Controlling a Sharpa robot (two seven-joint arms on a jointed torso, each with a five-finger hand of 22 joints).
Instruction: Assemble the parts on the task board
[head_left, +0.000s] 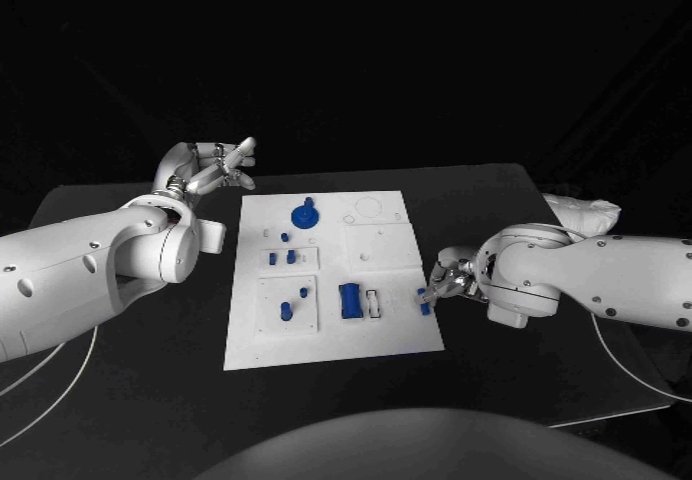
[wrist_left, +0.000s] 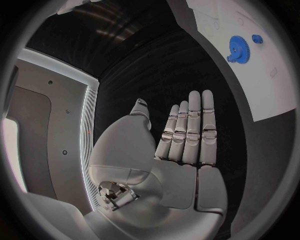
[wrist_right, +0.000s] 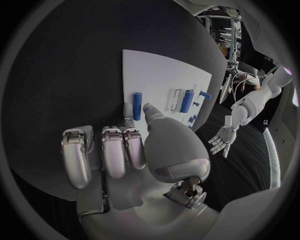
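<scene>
The white task board (head_left: 325, 330) lies mid-table. On it are a blue gear (head_left: 304, 216), small blue pegs (head_left: 274, 258), a blue block (head_left: 351, 301) next to an empty slot, and two more blue pieces (head_left: 286, 311). My right hand (head_left: 447, 280) sits at the board's right edge. It pinches a blue peg (head_left: 424, 300) between the thumb and a fingertip, well above the board, with the other fingers curled. The right wrist view shows that peg (wrist_right: 137, 106) at the thumb tip (wrist_right: 150, 110). My left hand (head_left: 214, 165) hovers off the board's far left corner, fingers straight and holding nothing.
The black table (head_left: 116, 390) extends on both sides of the board. The left wrist view shows the gear (wrist_left: 237, 47) and a small blue piece (wrist_left: 257, 38) on the board (wrist_left: 269, 80), well away from the left hand (wrist_left: 187, 135).
</scene>
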